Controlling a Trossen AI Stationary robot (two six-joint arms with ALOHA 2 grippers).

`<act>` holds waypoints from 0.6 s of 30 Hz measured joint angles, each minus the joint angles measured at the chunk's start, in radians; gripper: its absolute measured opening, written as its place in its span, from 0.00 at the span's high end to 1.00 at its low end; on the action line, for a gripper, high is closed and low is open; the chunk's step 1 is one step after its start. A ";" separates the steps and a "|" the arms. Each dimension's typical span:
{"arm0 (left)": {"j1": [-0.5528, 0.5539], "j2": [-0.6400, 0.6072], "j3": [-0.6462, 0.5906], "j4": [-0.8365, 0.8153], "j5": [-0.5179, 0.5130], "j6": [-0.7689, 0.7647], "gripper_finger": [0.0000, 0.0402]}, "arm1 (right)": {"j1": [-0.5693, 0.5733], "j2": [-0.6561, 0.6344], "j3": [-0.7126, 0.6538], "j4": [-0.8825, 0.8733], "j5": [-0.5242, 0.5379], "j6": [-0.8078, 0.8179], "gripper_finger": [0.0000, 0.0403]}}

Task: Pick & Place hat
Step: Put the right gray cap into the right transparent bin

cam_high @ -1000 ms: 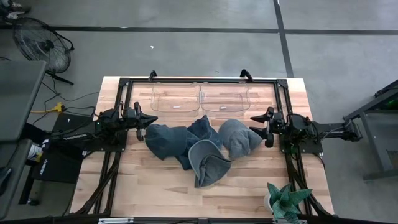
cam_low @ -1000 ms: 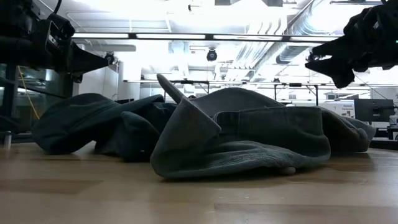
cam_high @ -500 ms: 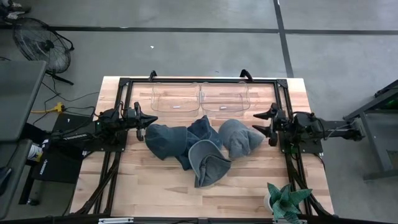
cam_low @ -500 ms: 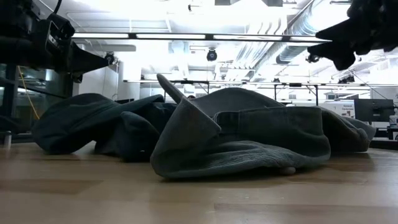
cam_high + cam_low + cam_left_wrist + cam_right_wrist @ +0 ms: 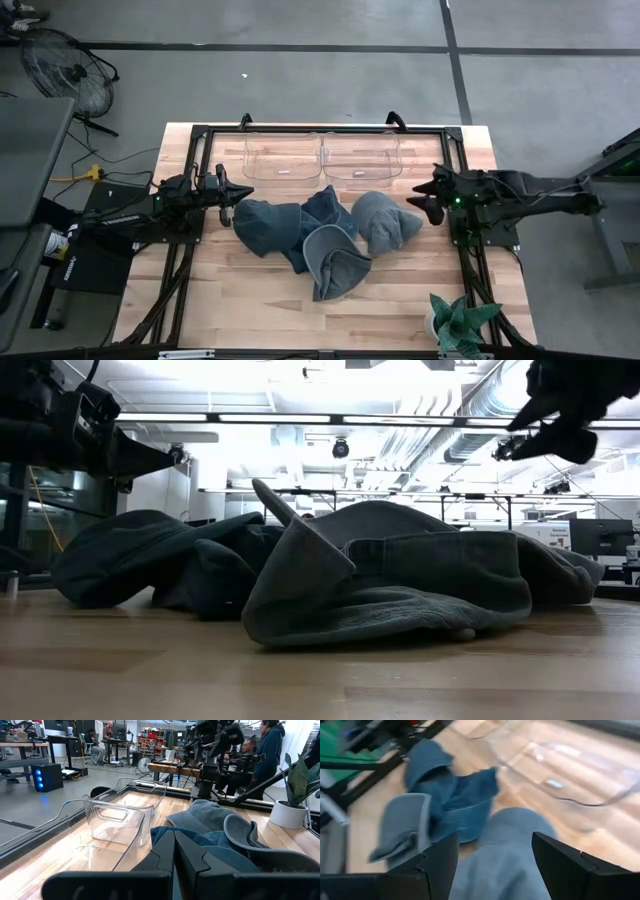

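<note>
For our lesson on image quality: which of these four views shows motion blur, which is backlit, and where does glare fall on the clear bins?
Right wrist view: smeared by motion blur, hats and clear bin soft. Low view: backlit by bright ceiling lights, so the hat pile and right gripper read as dark shapes. Left wrist view: sharp, with bright glare on the clear bin's rim. High view: evenly lit.

Two dark, matte arms are seen, each ended by a black two-fingered gripper: left gripper [image 5: 238,193], right gripper [image 5: 424,196].

hats [image 5: 325,235] mid-table | bins [image 5: 322,158] behind | plant [image 5: 458,325] front-right
</note>
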 joint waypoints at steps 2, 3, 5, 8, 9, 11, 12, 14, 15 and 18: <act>0.000 0.000 0.000 0.000 0.000 0.000 1.00 | 0.000 0.023 0.006 0.066 -0.048 -0.014 0.39; 0.000 0.000 0.000 0.000 0.000 0.000 1.00 | 0.000 0.032 0.005 0.103 -0.066 -0.026 0.39; 0.000 0.000 0.000 0.000 0.000 0.000 1.00 | 0.000 0.048 0.003 0.164 -0.105 -0.018 0.39; 0.000 0.000 0.000 0.000 0.000 0.000 1.00 | 0.000 0.062 0.003 0.193 -0.180 0.000 0.39; 0.000 0.000 0.000 0.000 0.000 0.000 1.00 | 0.000 0.064 0.003 0.190 -0.198 -0.001 0.39; 0.000 0.000 0.000 0.000 0.000 0.000 1.00 | 0.000 0.065 0.002 0.173 -0.216 0.000 0.39; 0.000 0.000 0.000 0.000 0.000 0.000 1.00 | 0.000 0.067 0.002 0.170 -0.213 -0.001 0.39; 0.000 0.000 0.000 0.000 0.000 0.000 1.00 | 0.000 0.070 0.002 0.158 -0.198 -0.001 0.39; 0.000 0.000 0.000 0.000 0.000 0.000 1.00 | 0.000 0.076 0.002 0.143 -0.187 -0.004 0.39; 0.000 0.000 0.000 0.000 0.000 0.000 1.00 | 0.000 0.104 0.002 0.101 -0.176 0.008 0.39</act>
